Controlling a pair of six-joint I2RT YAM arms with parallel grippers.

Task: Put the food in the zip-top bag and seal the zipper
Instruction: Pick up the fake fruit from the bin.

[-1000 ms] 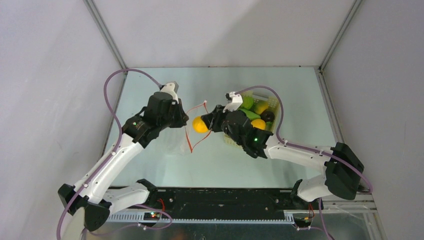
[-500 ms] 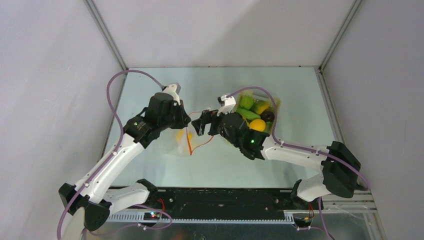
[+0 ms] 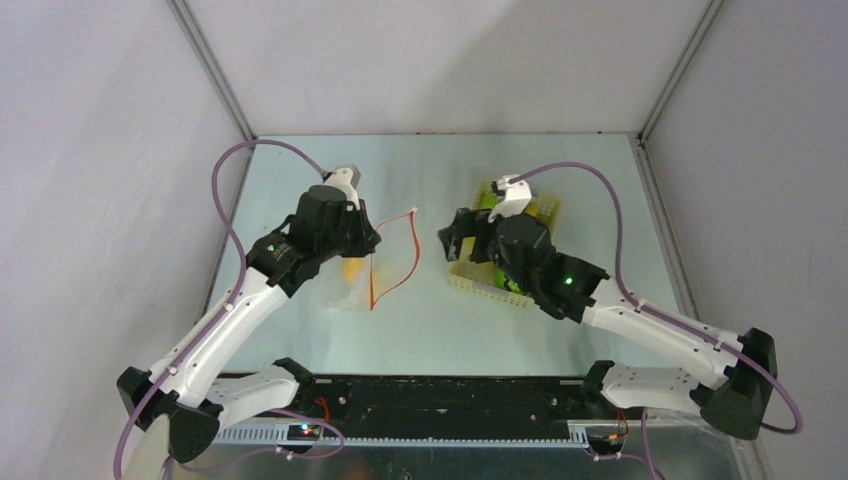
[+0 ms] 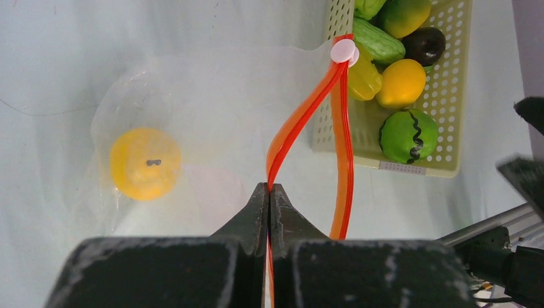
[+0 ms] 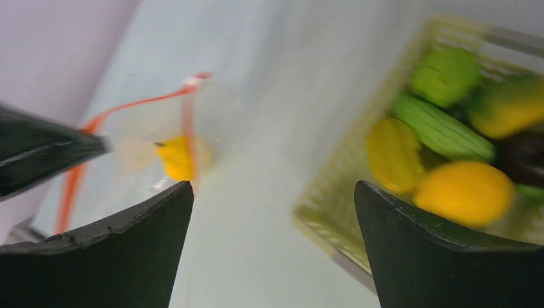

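Note:
The clear zip-top bag [image 3: 345, 290] [image 4: 192, 109] lies on the table with its mouth held apart. My left gripper [image 3: 366, 243] [image 4: 269, 190] is shut on one side of the red-orange zipper [image 3: 396, 256] [image 4: 301, 122] [image 5: 128, 106]. One orange round fruit [image 4: 144, 163] [image 3: 352, 268] [image 5: 176, 157] rests inside the bag. The other food sits in the basket: a yellow lemon [image 4: 401, 83] [image 5: 465, 192], a green striped fruit [image 4: 408, 136], a ridged green vegetable [image 4: 378, 40] [image 5: 442, 128] and a dark purple one [image 4: 423, 45]. My right gripper [image 3: 455, 236] [image 5: 272, 186] hangs open and empty between bag and basket.
The pale yellow lattice basket [image 3: 478, 285] [image 4: 449, 128] [image 5: 327, 192] stands right of the bag, partly under my right arm. A white slider tab [image 4: 344, 51] ends the zipper. Grey walls close in the table on three sides.
My right gripper opened and let the orange fruit drop into the bag, then pulled back right toward the basket. The left gripper kept its hold on the zipper.

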